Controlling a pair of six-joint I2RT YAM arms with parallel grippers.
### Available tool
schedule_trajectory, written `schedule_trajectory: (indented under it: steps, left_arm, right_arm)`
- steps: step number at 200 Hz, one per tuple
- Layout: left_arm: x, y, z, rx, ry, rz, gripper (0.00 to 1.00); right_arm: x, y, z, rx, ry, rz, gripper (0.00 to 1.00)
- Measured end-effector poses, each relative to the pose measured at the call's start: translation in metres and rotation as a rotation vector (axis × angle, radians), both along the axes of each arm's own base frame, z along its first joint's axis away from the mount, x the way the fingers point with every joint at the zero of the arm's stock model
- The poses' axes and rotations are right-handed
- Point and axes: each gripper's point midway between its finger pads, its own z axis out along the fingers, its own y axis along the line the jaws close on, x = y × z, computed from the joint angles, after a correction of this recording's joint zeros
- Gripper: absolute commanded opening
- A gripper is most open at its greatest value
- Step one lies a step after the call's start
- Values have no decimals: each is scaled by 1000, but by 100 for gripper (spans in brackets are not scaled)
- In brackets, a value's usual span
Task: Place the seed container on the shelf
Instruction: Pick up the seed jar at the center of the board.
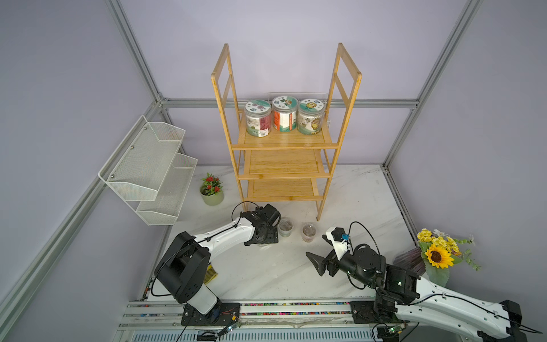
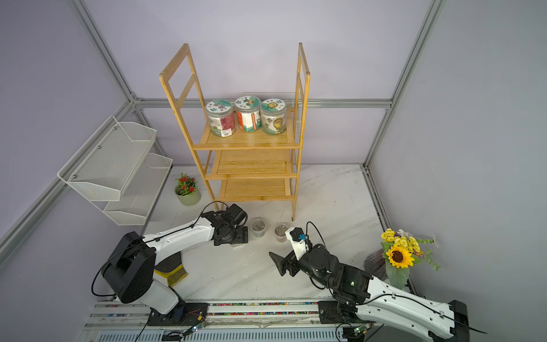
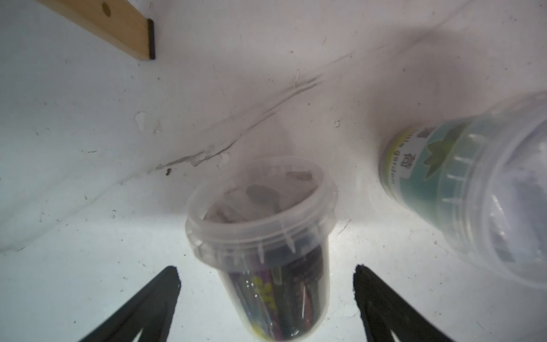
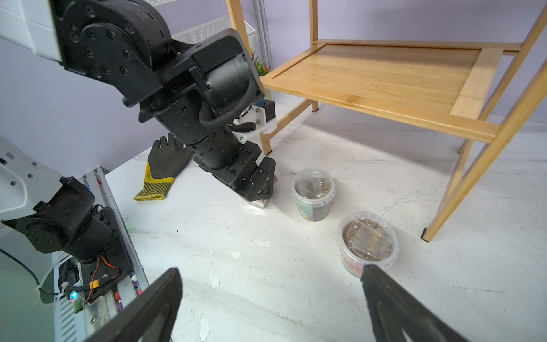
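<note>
Seed container (image 3: 260, 237), clear ribbed plastic, between spread left claw (image 3: 266, 270); right claw (image 4: 270, 271) spread.

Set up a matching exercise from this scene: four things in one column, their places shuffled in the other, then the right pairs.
Things
1. three labelled jars
2. glove
3. red-flowered pot plant
4. sunflower bouquet

Places
A. on the table, near the base of the left arm
B. between the wire basket and the shelf
C. by the table's edge, next to the right arm
D. on the shelf's top tier

Pairs: 1-D, 2-A, 3-B, 4-C
</note>
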Motion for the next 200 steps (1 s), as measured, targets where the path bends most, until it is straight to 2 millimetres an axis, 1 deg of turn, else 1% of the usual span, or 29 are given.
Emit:
schedule_trajectory:
  steps: [68,130,162,171,186,195,200]
  left_arm:
    - [-7,-1,-20,5,48,8,73]
    - [-10,0,-24,5,55,16,54]
    - [-10,1,-24,7,54,15,47]
    - [-10,1,-24,8,54,15,48]
    - [-11,3,-24,16,56,12,69]
    - [-11,4,-24,21,59,11,76]
    - [-12,5,-24,27,62,7,78]
  right_arm:
    - [0,0,0,0,1,-1,97]
    - [0,-1,0,6,5,-3,97]
    - [0,-1,0,5,8,-6,97]
    - [0,-2,0,6,8,-7,97]
    - [0,-2,0,7,9,-9,97]
    - [0,-2,0,8,10,-9,97]
    - [0,-2,0,8,11,-10,97]
